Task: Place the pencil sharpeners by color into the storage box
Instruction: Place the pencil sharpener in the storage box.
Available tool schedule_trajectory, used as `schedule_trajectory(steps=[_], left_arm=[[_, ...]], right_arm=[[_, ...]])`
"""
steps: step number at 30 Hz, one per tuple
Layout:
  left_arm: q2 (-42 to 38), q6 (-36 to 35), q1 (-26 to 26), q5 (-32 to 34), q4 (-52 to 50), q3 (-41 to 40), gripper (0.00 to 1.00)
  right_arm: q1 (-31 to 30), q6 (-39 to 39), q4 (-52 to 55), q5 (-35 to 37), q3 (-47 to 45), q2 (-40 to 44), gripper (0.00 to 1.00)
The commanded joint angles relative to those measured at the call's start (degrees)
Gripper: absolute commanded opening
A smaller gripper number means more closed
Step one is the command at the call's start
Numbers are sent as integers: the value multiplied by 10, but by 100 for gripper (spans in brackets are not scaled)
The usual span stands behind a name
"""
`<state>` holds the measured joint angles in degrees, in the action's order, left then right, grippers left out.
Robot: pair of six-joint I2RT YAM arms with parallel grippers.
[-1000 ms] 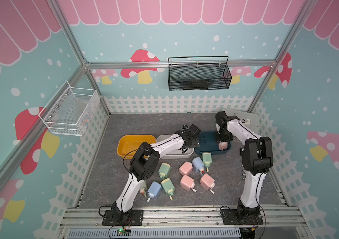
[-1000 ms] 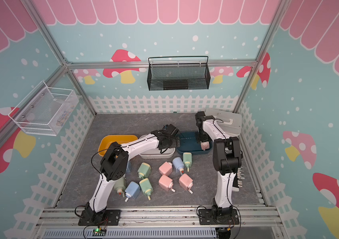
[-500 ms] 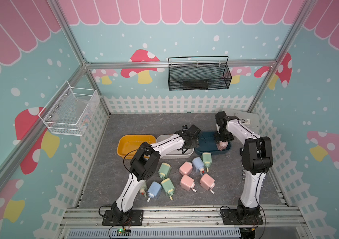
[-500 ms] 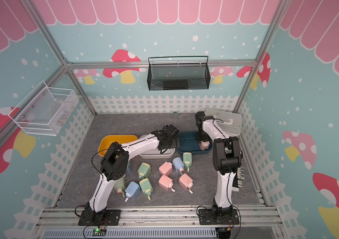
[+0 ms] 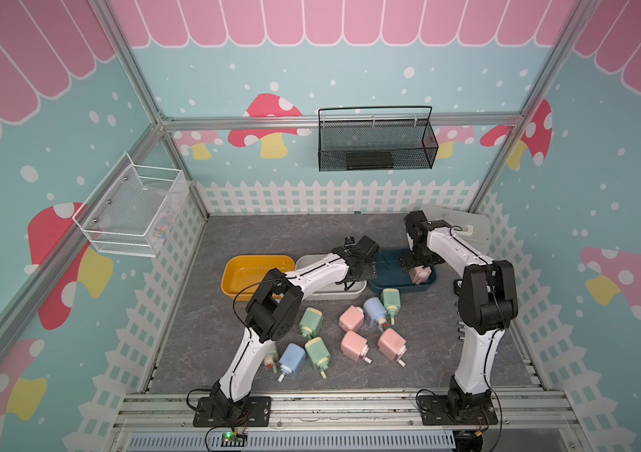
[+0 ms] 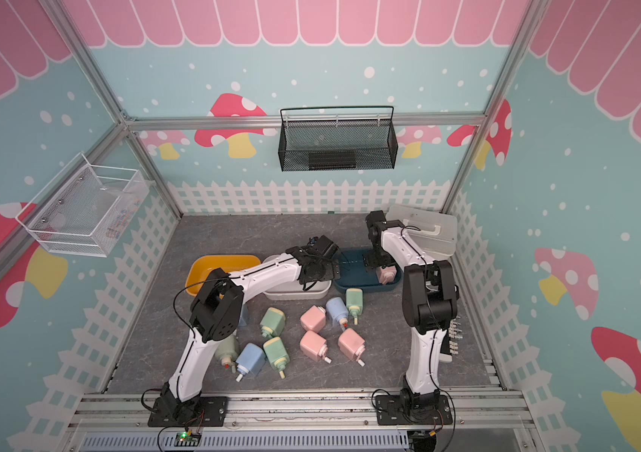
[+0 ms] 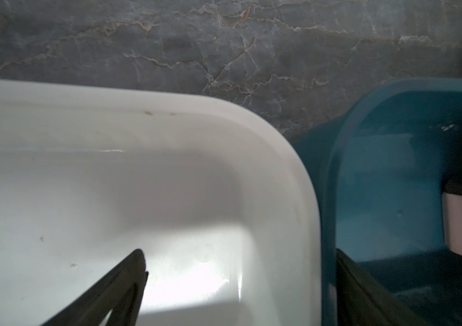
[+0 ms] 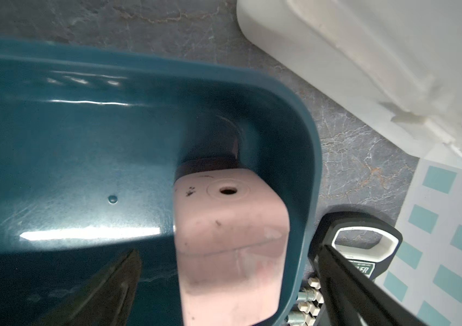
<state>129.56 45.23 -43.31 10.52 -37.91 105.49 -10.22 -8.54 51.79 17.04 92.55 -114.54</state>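
Observation:
A pink pencil sharpener lies at the right end of the dark teal storage box. My right gripper hangs just above it, open, both fingers apart from it. My left gripper is open and empty over the right end of the white storage box. A yellow storage box stands at the left of the row with nothing visible in it. Several loose sharpeners lie in front: pink, blue, green.
A white lid lies at the back right behind the right arm. A black mesh basket hangs on the back wall and a white wire basket on the left wall. One sharpener is partly hidden under the left arm.
My right gripper's jaws have spread wide off the pink sharpener, which stays where it was in the teal box. The left arm has not moved.

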Motion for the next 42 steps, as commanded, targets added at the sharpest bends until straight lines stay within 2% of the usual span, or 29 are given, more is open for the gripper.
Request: schedule_trajectory(steps=[1,13,39,42], left_arm=[[10,4,-13,3,-9,18,99],[11,11,-13,4,-9,15,99],[-1,16,-13,13,-9,6,99],[-1,17,-13,9,-8,5,99]], right_arm=[[-2,2,-7,29,-19,11,98],[-2,1,-8,77,-20,-21,98],[-2,10,11,104,15,-46,98],[-2,11,11,85,17,-47,98]])
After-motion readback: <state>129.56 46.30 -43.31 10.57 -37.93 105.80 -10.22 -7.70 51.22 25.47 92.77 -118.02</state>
